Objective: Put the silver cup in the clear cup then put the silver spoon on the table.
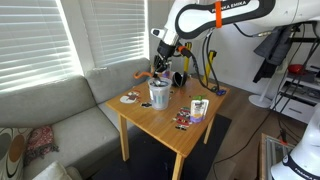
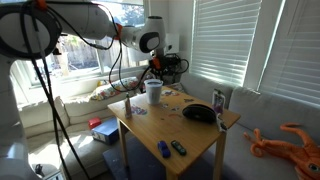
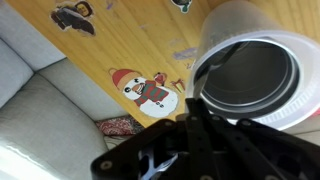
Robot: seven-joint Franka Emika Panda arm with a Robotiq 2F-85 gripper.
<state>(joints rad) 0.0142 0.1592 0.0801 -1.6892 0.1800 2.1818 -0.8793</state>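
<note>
Gripper (image 1: 160, 70) just above clear cup (image 3: 238, 20); grip state can't tell. Silver cup (image 3: 245, 80) sits inside it. Cup upright on table (image 1: 165, 122).

A robot arm (image 2: 100, 25) reaches over a wooden desk (image 2: 170, 122). Its gripper (image 2: 157, 70) hangs just above a clear cup (image 2: 153, 90).

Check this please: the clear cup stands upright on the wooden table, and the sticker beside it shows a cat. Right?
Not quite: the wrist view shows the sticker is a snowman, not a cat. The clear cup does stand upright on the wooden table.
</note>
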